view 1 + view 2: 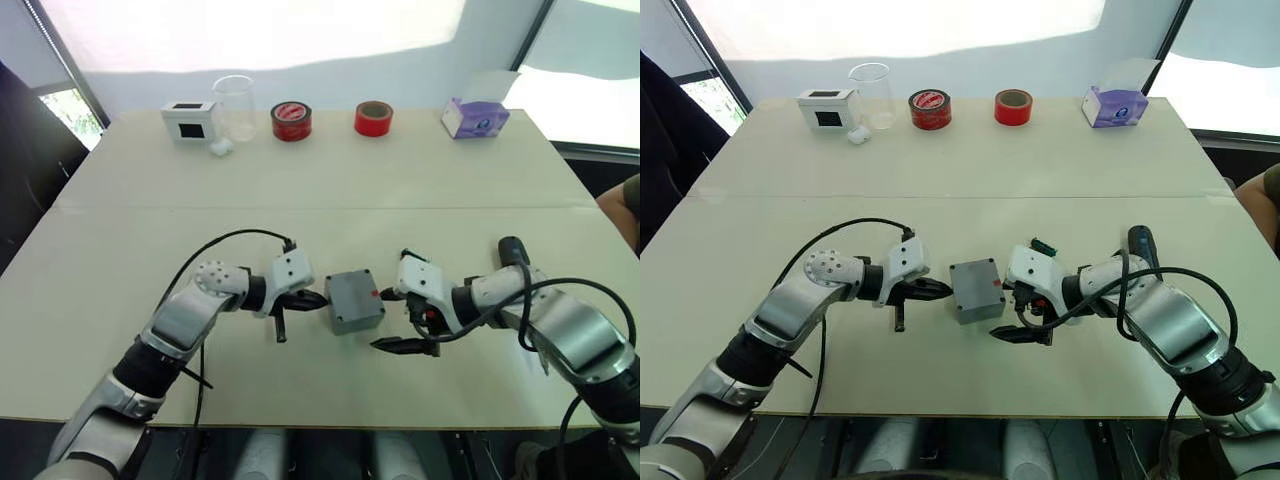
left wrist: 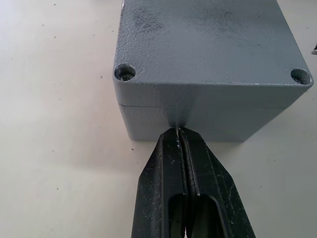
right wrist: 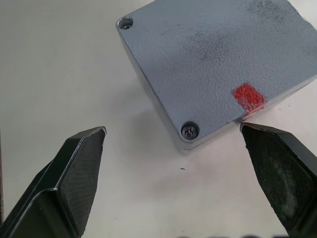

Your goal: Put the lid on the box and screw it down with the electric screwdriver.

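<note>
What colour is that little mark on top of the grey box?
Red, on the lid near one edge, at; clearest in the right wrist view.

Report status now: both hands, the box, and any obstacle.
Left hand shut, tips against box side. Right hand open, one finger at the red-marked edge. Lid on box. Screwdriver lies behind right arm. Nothing in the way.

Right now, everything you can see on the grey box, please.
The box is a small square grey enclosure of speckled plastic, sitting flat on the table between both grippers. The lid is already on it, with a seam visible along the side. Corner holes show: one holds a screw, and two seen in the left wrist view look recessed, contents unclear. A red mark sits at one edge. The left gripper, fingers shut, touches one side; the right gripper, open, has one finger at the red-marked edge.
</note>
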Robot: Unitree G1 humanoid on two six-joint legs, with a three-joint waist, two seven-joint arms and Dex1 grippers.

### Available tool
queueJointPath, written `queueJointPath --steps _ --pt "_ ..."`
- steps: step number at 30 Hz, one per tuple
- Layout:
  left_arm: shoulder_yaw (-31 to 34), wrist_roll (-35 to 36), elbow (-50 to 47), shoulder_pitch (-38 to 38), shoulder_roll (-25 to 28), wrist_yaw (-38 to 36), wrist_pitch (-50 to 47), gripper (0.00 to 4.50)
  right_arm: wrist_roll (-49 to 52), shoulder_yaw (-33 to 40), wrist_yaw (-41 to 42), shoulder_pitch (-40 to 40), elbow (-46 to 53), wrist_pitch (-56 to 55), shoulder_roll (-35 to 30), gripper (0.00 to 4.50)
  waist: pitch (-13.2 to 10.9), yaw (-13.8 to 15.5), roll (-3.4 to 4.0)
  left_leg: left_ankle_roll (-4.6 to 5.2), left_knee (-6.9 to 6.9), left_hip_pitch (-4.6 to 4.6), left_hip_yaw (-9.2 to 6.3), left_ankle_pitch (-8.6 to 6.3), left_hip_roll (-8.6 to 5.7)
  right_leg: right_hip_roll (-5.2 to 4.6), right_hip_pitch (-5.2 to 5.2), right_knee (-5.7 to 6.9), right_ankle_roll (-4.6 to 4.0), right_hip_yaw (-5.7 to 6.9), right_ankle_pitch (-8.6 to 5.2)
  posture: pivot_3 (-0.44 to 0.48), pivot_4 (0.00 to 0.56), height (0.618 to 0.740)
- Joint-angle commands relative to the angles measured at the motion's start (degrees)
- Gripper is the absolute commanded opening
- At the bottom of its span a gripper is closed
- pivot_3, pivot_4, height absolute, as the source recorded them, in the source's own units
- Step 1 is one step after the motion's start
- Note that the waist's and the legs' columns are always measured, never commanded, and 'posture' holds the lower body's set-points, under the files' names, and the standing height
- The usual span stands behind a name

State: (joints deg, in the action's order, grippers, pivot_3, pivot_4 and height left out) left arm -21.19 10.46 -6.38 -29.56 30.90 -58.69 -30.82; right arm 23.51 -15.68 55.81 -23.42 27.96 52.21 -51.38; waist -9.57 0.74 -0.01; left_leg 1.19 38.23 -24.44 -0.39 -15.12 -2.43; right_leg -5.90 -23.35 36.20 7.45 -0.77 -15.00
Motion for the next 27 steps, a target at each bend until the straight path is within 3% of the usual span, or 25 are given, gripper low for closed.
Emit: queueJointPath --steps 1,11,15,19,21,27 --pt "0.85 -0.01 -0.62 -1.47 -0.52 -0.14 1.75 0.0 1.81 1.5 -0.65 0.17 3.94 0.66 0.94 4.45 0.0 -0.03 0.0 0.0 0.0 0.0 0.0 0.0 0.0 0.0 0.0 0.0 0.0 0.0 0.0 0.0 0.15 0.74" --pt "1.91 -0.27 0.6 -2.15 -0.19 0.23 3.02 0.0 1.59 3.87 -0.85 0.09 5.05 1.5 -1.04 4.45 0.0 -0.01 0.0 0.0 0.0 0.0 0.0 0.0 0.0 0.0 0.0 0.0 0.0 0.0 0.0 0.0 0.15 0.74" --pt "4.16 0.83 -0.48 -1.9 1.65 -0.07 1.58 0.0 7.52 14.26 -0.9 -1.12 2.37 4.73 -0.62 4.45 0.0 -0.04 0.0 0.0 0.0 0.0 0.0 0.0 0.0 0.0 0.0 0.0 0.0 0.0 0.0 0.0 0.15 0.74" --pt "6.89 2.66 -1.55 -1.59 3.88 -0.82 -0.27 0.0 11.36 21.98 -3.07 -2.57 -3.52 6.31 1.67 4.45 0.0 -0.04 0.0 0.0 -0.01 0.02 0.0 0.0 0.01 0.0 0.01 0.0 0.0 0.0 0.0 0.0 0.15 0.74" --pt "9.19 4.37 -1.87 -2.09 4.76 -1.23 -1.5 0.0 10.26 24.75 -7.13 -4.04 -10.88 3.48 5.93 4.45 0.02 -0.07 -0.08 0.0 -0.02 0.02 0.0 0.0 0.01 0.0 0.01 0.0 0.0 -0.01 0.0 0.0 0.15 0.74" --pt "10.97 8.63 -6.01 -3.29 4.89 -2.07 -5.38 0.0 -0.01 19.75 -12.5 -4.2 -22.86 -8.79 10.22 4.45 0.02 -0.02 -0.08 -0.03 -0.03 0.01 0.01 0.02 -0.03 -0.01 0.0 0.01 0.0 -0.02 0.0 0.0 0.15 0.74"
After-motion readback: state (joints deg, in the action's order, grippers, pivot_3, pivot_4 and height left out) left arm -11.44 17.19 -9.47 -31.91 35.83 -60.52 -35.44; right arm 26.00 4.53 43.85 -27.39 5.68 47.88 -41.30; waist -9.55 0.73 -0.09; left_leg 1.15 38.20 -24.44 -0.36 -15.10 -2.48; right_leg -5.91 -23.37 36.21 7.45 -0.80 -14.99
